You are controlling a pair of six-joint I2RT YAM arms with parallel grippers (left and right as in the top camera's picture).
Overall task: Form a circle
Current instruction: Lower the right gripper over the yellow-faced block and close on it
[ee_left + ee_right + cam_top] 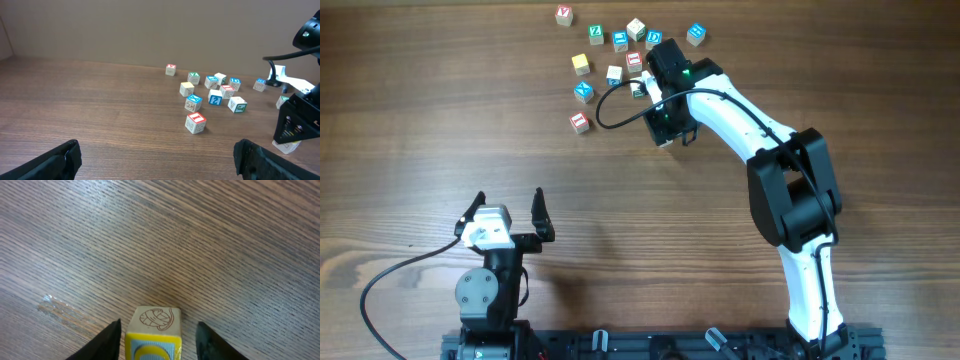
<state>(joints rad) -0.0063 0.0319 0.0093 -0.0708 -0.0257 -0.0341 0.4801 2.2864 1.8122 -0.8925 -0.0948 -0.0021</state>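
Circle (614, 73): was not drawn up as a ring; lay as loose letter cubes toward the far edge of the table (430, 120), about the middle of its width. Took in a yellow cube (581, 64), a blue X cube (583, 92) just nearer than it, and a red I cube (580, 122) nearer again, each apart from its neighbours, with more cubes in red, green and blue scattered beyond and to the right. Right gripper (158, 327): pointed down at the table on the near right fringe of that scatter, to the right of the red I cube and apart from it. Straddled a yellow-framed cube (152, 321) with a yellow letter on one face and a line drawing on top; held its fingers (107, 342) parted, with a sliver of bare wood on either side, so was not clamped on it. Faced bare wood and a pale scuff (60, 311) ahead. Left gripper (508, 196): sat near the front left of the table, far from every cube, spread wide with nothing between its fingers.
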